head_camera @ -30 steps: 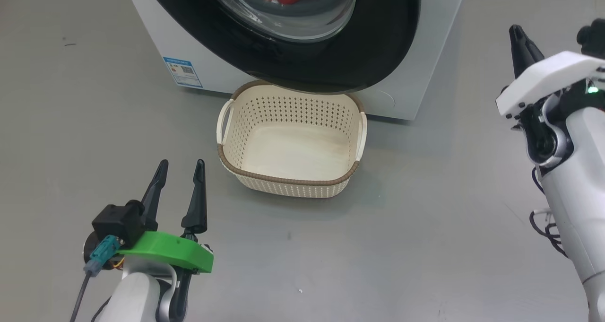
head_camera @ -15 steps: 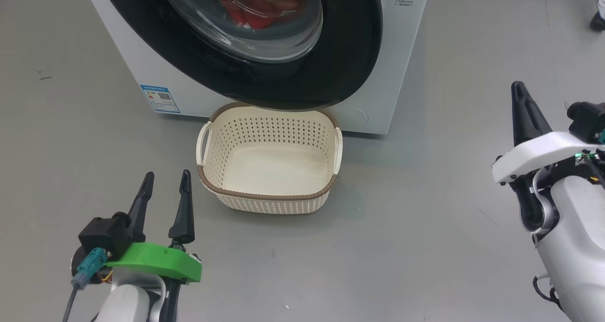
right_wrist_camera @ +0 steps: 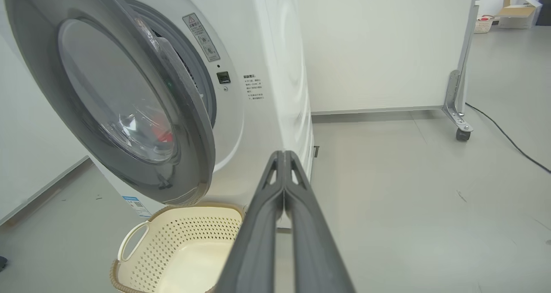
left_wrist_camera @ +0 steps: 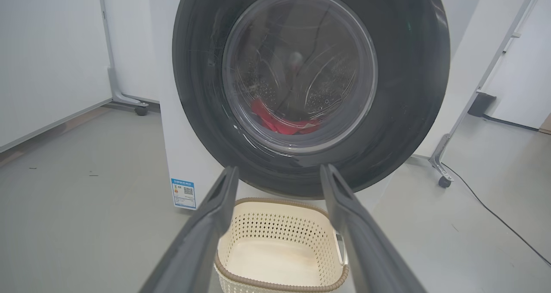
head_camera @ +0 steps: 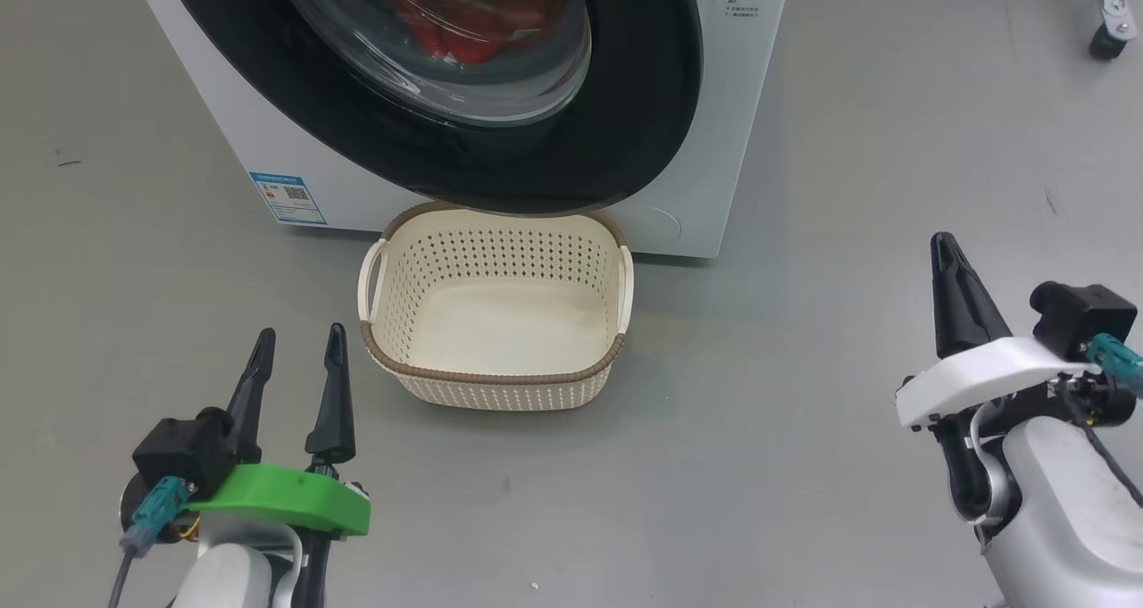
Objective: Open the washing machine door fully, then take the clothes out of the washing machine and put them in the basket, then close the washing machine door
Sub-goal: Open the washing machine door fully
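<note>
At the far middle of the floor stands the washing machine [head_camera: 741, 126], a big white box. The round black washing machine door [head_camera: 638, 99] is open part way on its right side. The red clothes [head_camera: 464, 32] lie inside, behind the glass. The basket [head_camera: 487, 380] sits on the floor just in front, under the door. A blue label [head_camera: 287, 197] is stuck low on the machine's left. The left gripper [head_camera: 301, 333] is near, left of the basket, fingers spread apart. The right gripper [head_camera: 944, 251] is well to the right, fingers pressed together. The floor [head_camera: 804, 367] is smooth and grey. White wall boards [right_wrist_camera: 387, 47] on small wheels [right_wrist_camera: 462, 134] stand behind, and a black cord [right_wrist_camera: 508, 140] lies on the floor.
</note>
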You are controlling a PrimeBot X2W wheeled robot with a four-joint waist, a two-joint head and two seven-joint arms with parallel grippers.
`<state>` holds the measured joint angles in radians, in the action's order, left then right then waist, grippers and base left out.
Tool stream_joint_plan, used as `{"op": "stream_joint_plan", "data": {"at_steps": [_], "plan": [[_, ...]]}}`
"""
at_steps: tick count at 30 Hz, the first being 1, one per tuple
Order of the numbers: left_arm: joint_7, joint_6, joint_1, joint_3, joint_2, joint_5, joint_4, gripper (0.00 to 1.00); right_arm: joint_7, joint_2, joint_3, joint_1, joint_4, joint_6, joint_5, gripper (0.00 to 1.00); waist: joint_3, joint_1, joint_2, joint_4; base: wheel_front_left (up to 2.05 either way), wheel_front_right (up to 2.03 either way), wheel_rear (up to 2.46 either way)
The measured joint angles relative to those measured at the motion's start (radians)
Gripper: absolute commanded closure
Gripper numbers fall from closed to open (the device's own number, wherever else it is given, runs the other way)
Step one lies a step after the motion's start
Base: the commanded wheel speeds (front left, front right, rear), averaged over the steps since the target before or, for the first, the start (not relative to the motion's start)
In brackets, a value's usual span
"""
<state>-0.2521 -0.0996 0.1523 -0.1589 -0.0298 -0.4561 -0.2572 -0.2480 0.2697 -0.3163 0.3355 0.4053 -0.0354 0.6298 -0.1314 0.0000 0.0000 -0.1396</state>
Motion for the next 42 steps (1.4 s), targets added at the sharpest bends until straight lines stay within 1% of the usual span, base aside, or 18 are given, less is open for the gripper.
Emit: {"op": "stream_joint_plan", "data": {"at_steps": [1,2,4,6,8,14,19,21,27,39,42], "plan": [[0.000,0.000,-0.001,0.004,0.000,0.000,0.006,0.00,0.000,-0.008,0.010,-0.015,-0.009,0.007,0.001,0.66,0.000,0.0000,0.0000,0.001,0.00,0.00,0.00],[0.000,0.000,-0.001,0.011,0.000,0.000,0.013,0.00,0.000,-0.016,0.014,-0.031,-0.016,0.013,0.002,0.00,-0.001,0.0000,0.0000,0.002,0.00,0.00,0.00],[0.000,-0.002,-0.001,0.016,-0.001,0.000,0.016,0.00,0.000,-0.021,0.014,-0.064,-0.024,0.021,0.001,0.00,-0.003,0.0000,0.0000,0.005,0.00,0.00,0.00],[0.000,-0.002,-0.002,0.016,-0.001,0.000,0.017,0.00,0.000,-0.025,0.015,-0.098,-0.035,0.021,0.000,0.00,-0.005,0.0000,0.0000,0.006,0.00,0.00,0.00],[0.000,-0.002,-0.003,0.019,-0.001,0.000,0.018,0.00,0.000,-0.031,0.019,-0.118,-0.049,0.031,-0.004,0.00,-0.006,0.0000,0.0000,0.007,0.00,0.00,0.00],[0.000,-0.002,-0.004,0.021,-0.001,0.002,0.018,0.00,0.000,-0.046,0.044,-0.131,-0.119,0.046,-0.029,0.00,-0.010,0.0000,0.0000,0.012,0.00,0.00,0.00],[0.000,-0.003,-0.005,0.021,-0.001,0.002,0.025,0.00,-0.001,-0.050,0.059,-0.167,-0.154,0.049,-0.046,0.00,-0.012,0.0000,0.0000,0.015,0.00,0.00,0.00],[0.000,-0.003,-0.005,0.021,-0.001,0.002,0.025,0.00,-0.001,-0.052,0.065,-0.178,-0.168,0.057,-0.055,0.00,-0.012,0.0000,0.0000,0.016,0.00,0.00,0.00],[0.000,-0.004,-0.005,0.018,-0.001,0.002,0.025,0.00,-0.001,-0.057,0.075,-0.196,-0.201,0.064,-0.072,0.00,-0.014,0.0000,0.0000,0.019,0.00,0.00,0.00],[0.000,-0.004,-0.005,0.014,-0.001,0.002,0.023,0.00,-0.001,-0.071,0.083,-0.231,-0.237,0.064,-0.093,0.00,-0.017,0.0000,0.0000,0.020,0.00,0.00,0.00],[0.000,-0.011,-0.005,0.014,-0.001,0.002,0.023,0.00,-0.001,-0.072,0.083,-0.244,-0.239,0.064,-0.098,0.00,-0.017,0.0000,0.0000,0.020,0.00,0.00,0.00]]}}
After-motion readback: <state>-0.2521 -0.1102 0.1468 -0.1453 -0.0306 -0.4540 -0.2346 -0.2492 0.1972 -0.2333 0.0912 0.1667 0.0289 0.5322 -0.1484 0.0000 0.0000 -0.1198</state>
